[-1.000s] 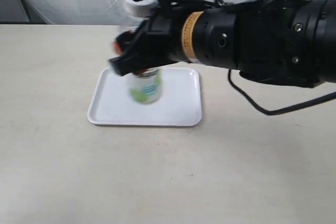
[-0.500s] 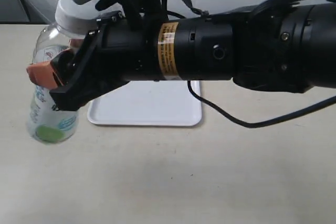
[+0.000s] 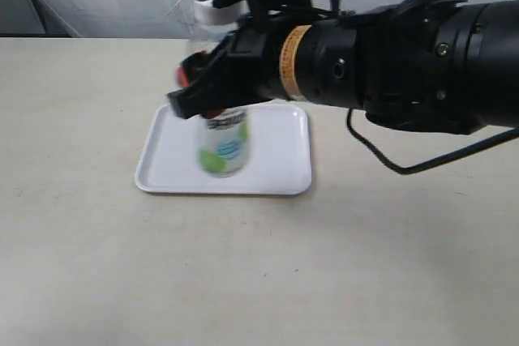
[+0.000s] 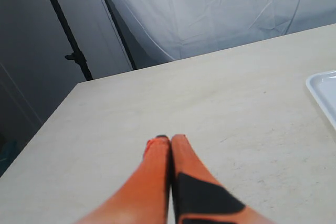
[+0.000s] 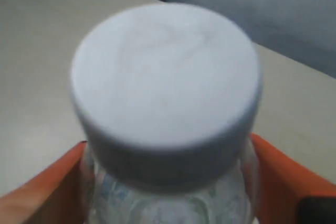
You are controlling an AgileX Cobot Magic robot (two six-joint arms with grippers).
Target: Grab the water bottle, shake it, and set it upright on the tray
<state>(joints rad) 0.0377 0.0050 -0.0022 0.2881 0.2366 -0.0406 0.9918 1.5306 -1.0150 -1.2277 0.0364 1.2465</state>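
Note:
The water bottle [image 3: 223, 145], clear with a white-and-green label, hangs blurred over the white tray [image 3: 276, 169] in the exterior view; whether its base touches the tray I cannot tell. My right gripper [image 3: 203, 96] is shut on the bottle's upper body, orange fingers on both sides. In the right wrist view the white cap [image 5: 167, 77] fills the picture, with an orange finger [image 5: 278, 177] pressed at each side of the bottle's shoulder. My left gripper [image 4: 170, 141] is shut and holds nothing above bare table; it does not show in the exterior view.
The beige table [image 3: 259, 281] stretches around the tray. A corner of the tray [image 4: 324, 94] shows in the left wrist view. The bulky black right arm [image 3: 405, 66] reaches in from the right, with a cable [image 3: 405, 168] hanging below it. A white curtain [image 4: 210, 9] hangs behind the table.
Half a second ago the right gripper held the bottle far left and close to the camera; now it has swung back over the tray, as it was one second ago.

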